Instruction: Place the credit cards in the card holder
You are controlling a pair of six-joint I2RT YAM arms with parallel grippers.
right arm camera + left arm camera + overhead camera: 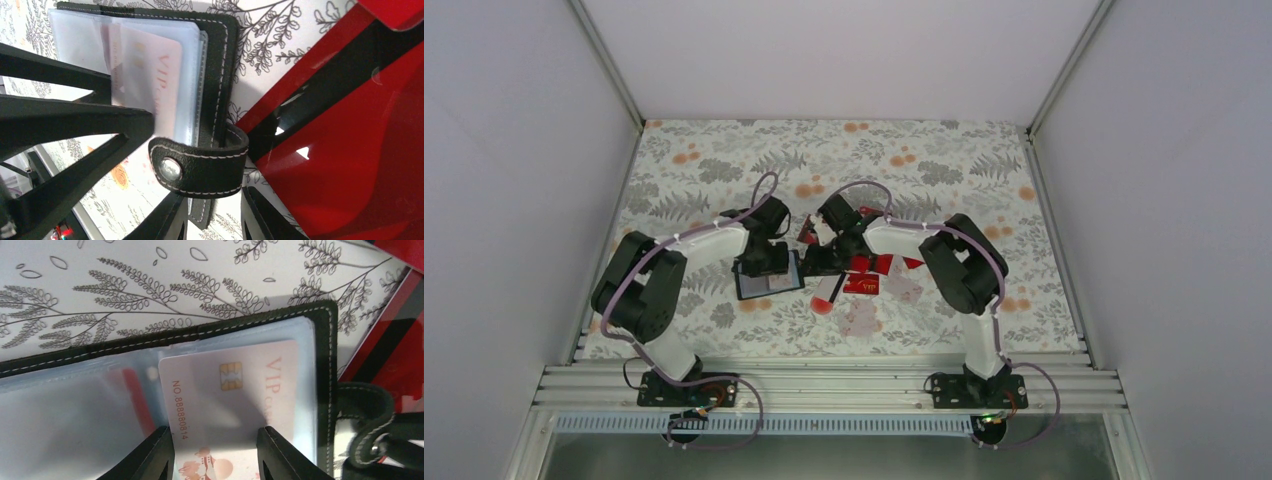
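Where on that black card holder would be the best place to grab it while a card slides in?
Probably the snap strap at the stitched outer edge of the card holder, coming in from that edge. The strap stands out past the cover as a narrow band that jaws can straddle, and a grip there leaves the clear sleeves free.

My left fingers [150,460] are matt black, and the pale card [235,390] is pinkish white with a gold chip, red VIP lettering and a red number. The card holder [327,365] is black with white stitching, its sleeves a cloudy grey-blue, and its strap [200,167] has a silver stud. The credit cards [350,150] are glossy red with a black stripe, and the tablecloth [150,280] is white, drawn with grey leafy sprigs and orange blots.
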